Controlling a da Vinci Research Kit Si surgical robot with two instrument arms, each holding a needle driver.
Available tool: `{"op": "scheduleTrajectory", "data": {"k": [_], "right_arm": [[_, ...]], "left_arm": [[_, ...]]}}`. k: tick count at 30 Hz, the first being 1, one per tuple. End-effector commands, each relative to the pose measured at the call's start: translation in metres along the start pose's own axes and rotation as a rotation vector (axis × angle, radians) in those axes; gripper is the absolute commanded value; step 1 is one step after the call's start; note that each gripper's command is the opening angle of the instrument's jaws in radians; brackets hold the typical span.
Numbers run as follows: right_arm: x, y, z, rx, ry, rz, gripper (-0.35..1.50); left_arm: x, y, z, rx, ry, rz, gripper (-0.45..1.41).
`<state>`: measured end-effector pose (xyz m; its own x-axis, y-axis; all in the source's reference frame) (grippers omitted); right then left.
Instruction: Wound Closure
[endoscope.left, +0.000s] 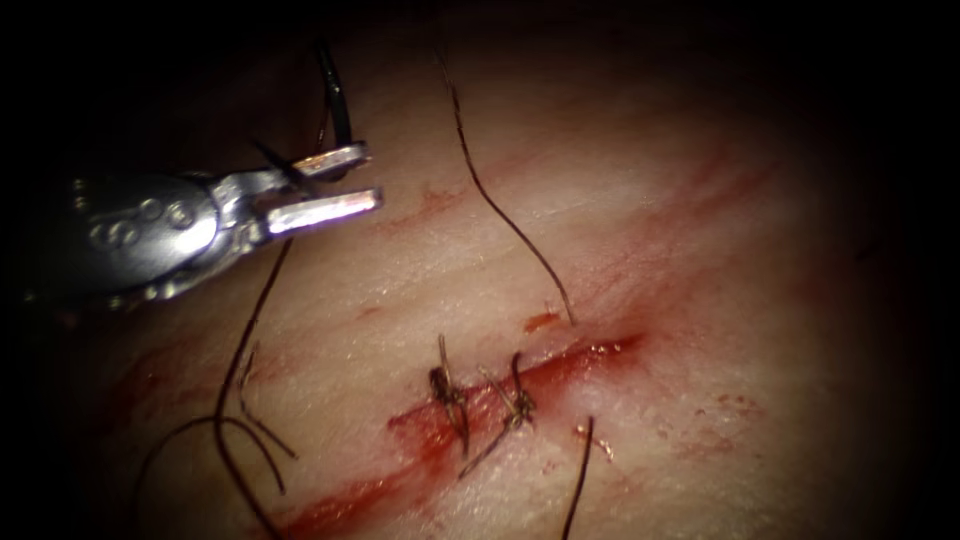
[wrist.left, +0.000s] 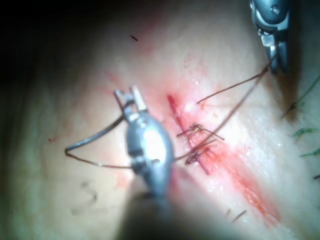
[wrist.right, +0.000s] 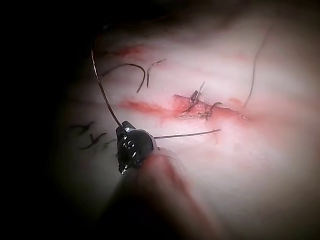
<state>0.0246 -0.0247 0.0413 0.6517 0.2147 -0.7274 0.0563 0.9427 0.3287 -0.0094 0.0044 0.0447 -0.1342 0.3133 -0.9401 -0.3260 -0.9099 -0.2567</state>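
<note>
My left tool (endoscope.left: 370, 178) hovers left of the cut (endoscope.left: 575, 358), shut on the curved needle (endoscope.left: 342, 115) near its pointed end. The needle arcs upward, free of the tissue (endoscope.left: 700, 250); the left wrist view shows the needle (wrist.left: 95, 136) curving away from those jaws (wrist.left: 129, 95). Its thread (endoscope.left: 245, 340) trails down over the tissue on the left. Two tied stitches (endoscope.left: 450, 395) cross the cut. Another strand (endoscope.left: 500, 210) rises from the cut's far edge. My right tool (wrist.left: 275, 66) is shut on thread that runs into the tissue at the cut's near edge; the same tool (wrist.right: 125, 129) shows with strands leaving it.
Cut ends of thread (endoscope.left: 262, 425) lie on the tissue at the lower left. A short strand (endoscope.left: 580, 470) runs down from the cut's near edge. Red fluid (endoscope.left: 420, 440) smears along the cut and streaks the tissue to the right.
</note>
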Motion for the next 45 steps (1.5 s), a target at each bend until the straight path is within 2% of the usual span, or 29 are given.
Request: {"op": "scheduleTrajectory", "data": {"k": [1,3,4,5,7,10,20,25,30,32,35,38,41,45], "right_arm": [[0.0005,-0.0002,0.0008,-0.037,0.053,-0.018,-0.35],[0.0004,0.0006,0.0005,-0.070,0.064,-0.022,-0.32],[0.0002,0.0011,0.0002,-0.101,0.067,-0.028,0.36],[0.0000,0.0015,0.0000,-0.123,0.065,-0.036,0.77],[-0.0010,0.0026,-0.0007,-0.178,0.055,-0.041,1.28],[-0.0027,0.0041,-0.0016,-0.196,0.059,-0.043,1.45],[-0.0112,0.0108,-0.0050,-0.209,0.114,-0.050,1.46],[-0.0135,0.0126,-0.0065,-0.219,0.188,-0.049,1.48],[-0.0157,0.0123,-0.0082,-0.146,0.237,-0.043,1.48],[-0.0159,0.0122,-0.0086,-0.137,0.242,-0.035,1.48],[-0.0164,0.0111,-0.0094,-0.061,0.313,-0.003,1.48],[-0.0166,0.0098,-0.0096,0.004,0.348,0.002,1.48],[-0.0168,0.0089,-0.0091,0.060,0.332,-0.026,1.48],[-0.0175,0.0086,-0.0081,0.079,0.302,-0.032,1.48]], "left_arm": [[-0.0006,0.0002,0.0005,-0.002,0.001,-0.001,-0.45],[-0.0006,0.0002,0.0005,-0.002,0.001,-0.001,-0.45],[-0.0006,0.0002,0.0005,-0.002,0.001,-0.001,-0.45],[-0.0005,0.0002,0.0005,-0.002,0.001,-0.001,-0.45],[-0.0006,0.0002,0.0005,-0.002,0.001,-0.001,-0.45],[-0.0006,0.0002,0.0005,-0.002,0.001,-0.001,-0.45],[-0.0006,0.0003,0.0007,-0.002,-0.002,0.001,-0.45],[-0.0008,0.0002,0.0006,-0.002,-0.002,0.001,-0.45],[-0.0008,0.0001,0.0006,-0.003,-0.002,0.001,-0.45],[-0.0008,0.0001,0.0006,-0.003,-0.002,0.001,-0.45],[-0.0009,-0.0003,0.0003,-0.006,-0.001,0.000,-0.45],[-0.0011,-0.0007,0.0000,-0.007,-0.002,0.000,-0.45],[-0.0012,-0.0010,-0.0004,-0.005,-0.005,0.000,-0.45],[-0.0009,-0.0015,-0.0012,-0.005,-0.010,-0.004,-0.45]]}}
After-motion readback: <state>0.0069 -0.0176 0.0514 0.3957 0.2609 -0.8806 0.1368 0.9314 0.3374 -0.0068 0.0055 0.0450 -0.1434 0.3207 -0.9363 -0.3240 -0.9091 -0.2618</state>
